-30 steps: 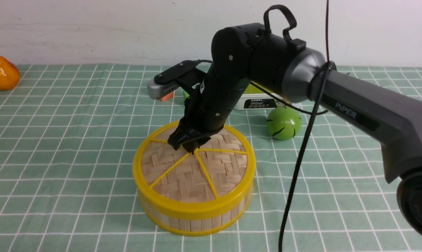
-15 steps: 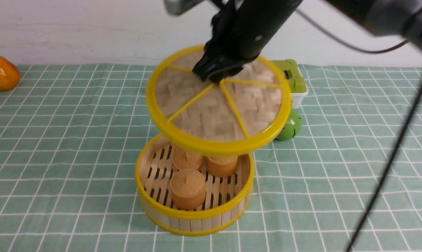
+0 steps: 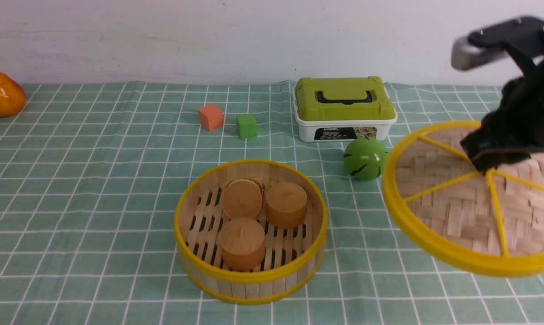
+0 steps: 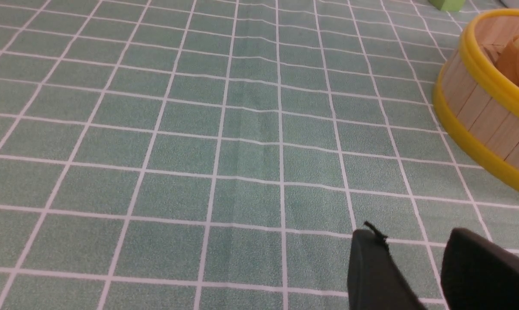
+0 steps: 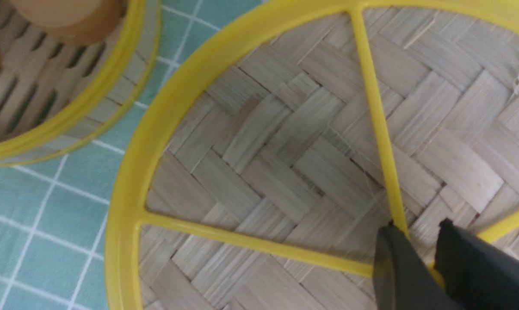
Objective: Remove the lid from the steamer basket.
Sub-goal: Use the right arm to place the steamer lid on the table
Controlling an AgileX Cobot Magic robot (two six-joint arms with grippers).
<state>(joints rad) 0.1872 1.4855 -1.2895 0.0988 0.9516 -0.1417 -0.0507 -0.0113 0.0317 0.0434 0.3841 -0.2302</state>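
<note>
Your right arm stands over the right edge of the table (image 3: 96,203), wrist pitched down. Your right gripper (image 3: 483,168) is clamped on the middle of the lid (image 3: 452,212). The round lid hangs tilted, woven face up, beside the open steamer basket (image 3: 249,277) and not touching it. Your left gripper (image 4: 418,275) hovers low over the table beside the basket, fingers apart and empty.
</note>
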